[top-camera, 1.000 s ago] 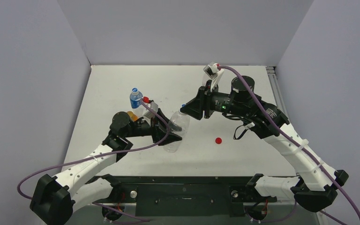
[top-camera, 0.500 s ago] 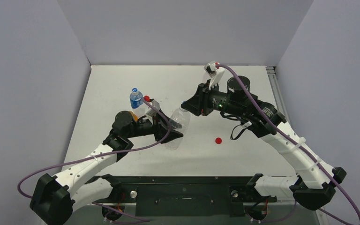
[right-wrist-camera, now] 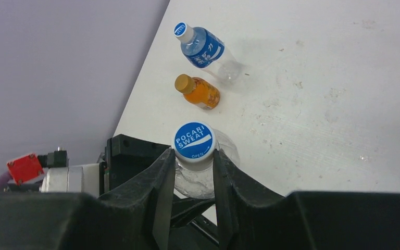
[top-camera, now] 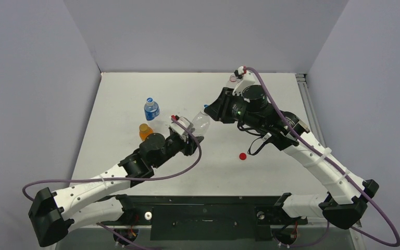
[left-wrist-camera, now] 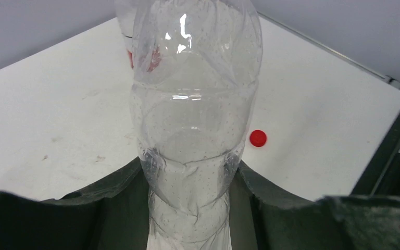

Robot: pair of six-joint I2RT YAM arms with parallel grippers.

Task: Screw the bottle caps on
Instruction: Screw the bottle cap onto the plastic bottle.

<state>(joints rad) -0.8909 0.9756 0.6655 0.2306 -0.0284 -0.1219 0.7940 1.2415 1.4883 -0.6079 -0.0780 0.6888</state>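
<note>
Pocari Sweat cap (right-wrist-camera: 194,140), the blue-and-white one, is sitting on the neck of the clear bottle (left-wrist-camera: 195,120), low and centre in the right wrist view. The right gripper (right-wrist-camera: 194,152) is clamped on it, one finger touching each side of the cap.

The left gripper (left-wrist-camera: 192,167) is closed around the lower body of that same clear bottle, bottom centre of the left wrist view. From the top camera the bottle is about mid-frame and tilted, with its neck pointing up and right into the right gripper.

The red cap (top-camera: 242,155) is lying loose on the table (top-camera: 271,99), a bit right of centre in the top view and well apart from both grippers. In the left wrist view it shows up just to the right of the bottle.

The other two caps are on their bottles. The blue-label bottle (right-wrist-camera: 208,49) stands in the upper middle of the right wrist view with a blue-and-white cap (right-wrist-camera: 180,29) on top. The orange bottle (right-wrist-camera: 203,95) is just below it with the orange-gold cap (right-wrist-camera: 184,82) on. In the top view both stand left of centre, near each other but not touching.
</note>
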